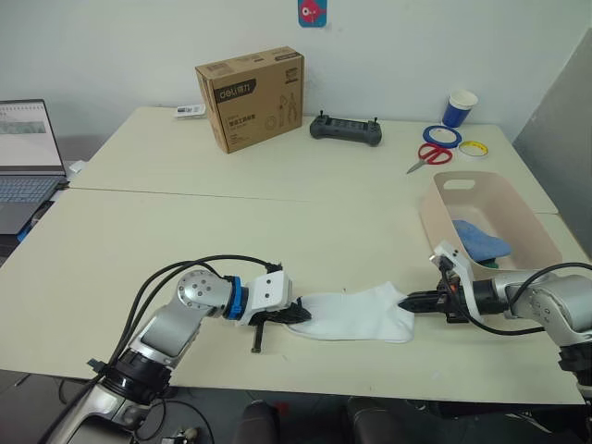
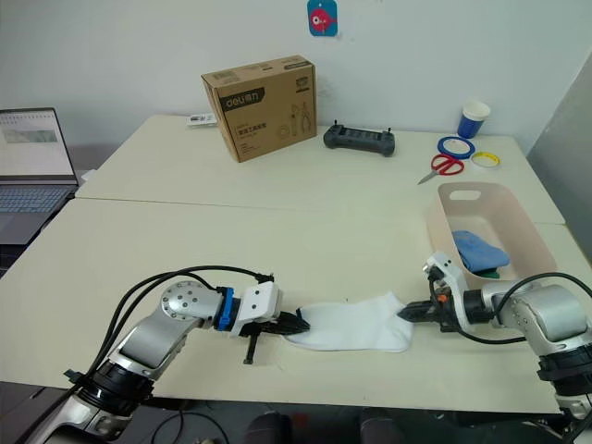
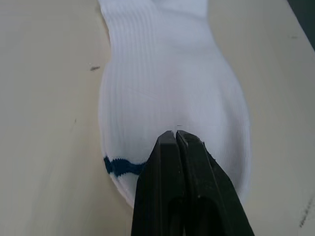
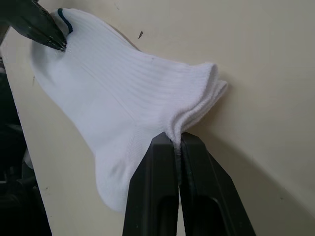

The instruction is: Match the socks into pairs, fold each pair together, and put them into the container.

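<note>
— Where are the white socks (image 1: 356, 314)?
— Flat on the table (image 1: 185, 222), near its front edge, stretched between both arms.
— And the claws?
— The left gripper (image 1: 298, 313) is pinched on the toe end, by the dark stripe. The right gripper (image 1: 408, 301) is clamped on the cuff edge.
— The basin (image 1: 435, 220)?
— Just beyond the right arm, a blue sock (image 1: 479, 240) inside, something green beside it.
— Farther back?
— A cardboard box (image 1: 250, 97), scissors (image 1: 427, 155), a cup (image 1: 459, 107).
</note>
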